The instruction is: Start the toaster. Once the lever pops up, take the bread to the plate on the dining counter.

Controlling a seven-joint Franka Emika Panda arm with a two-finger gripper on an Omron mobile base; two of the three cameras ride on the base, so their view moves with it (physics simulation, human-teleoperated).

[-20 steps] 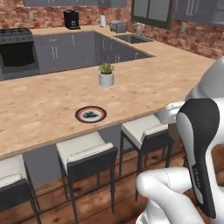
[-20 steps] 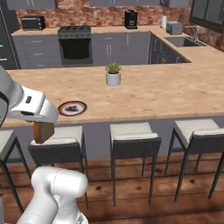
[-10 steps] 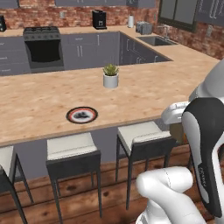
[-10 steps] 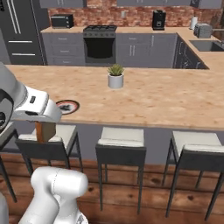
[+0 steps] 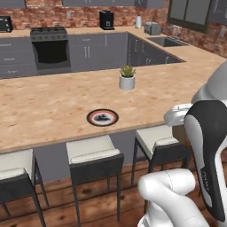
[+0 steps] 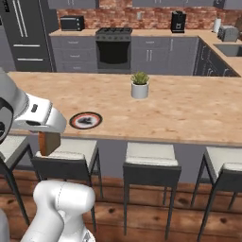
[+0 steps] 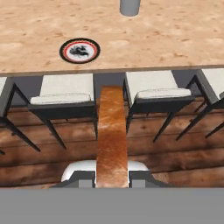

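The gripper (image 7: 112, 178) is closed on the bread (image 7: 112, 133), with one finger pressed against each flat face of the slice. In the hand view the bread runs edge-on, as a tan-brown strip, up from between the fingers. In the right base view the bread (image 6: 49, 143) hangs below the white hand, in front of the dining counter (image 6: 189, 113) and over a cream-cushioned stool (image 6: 66, 152).

The plate (image 5: 102, 117) lies flat on the dining counter (image 5: 40, 111), near its front edge and above one of the stools. It shows a pale centre with a dark mark, a red ring and a dark rim. The bread is held well apart from the plate, higher than the counter top and on the stool side of it.

A potted plant (image 5: 127, 78) in a white pot stands farther back on the dining counter, beyond the plate.

The toaster (image 6: 228, 33) stands on the rear counter at far right, near the sink (image 6: 229, 49)
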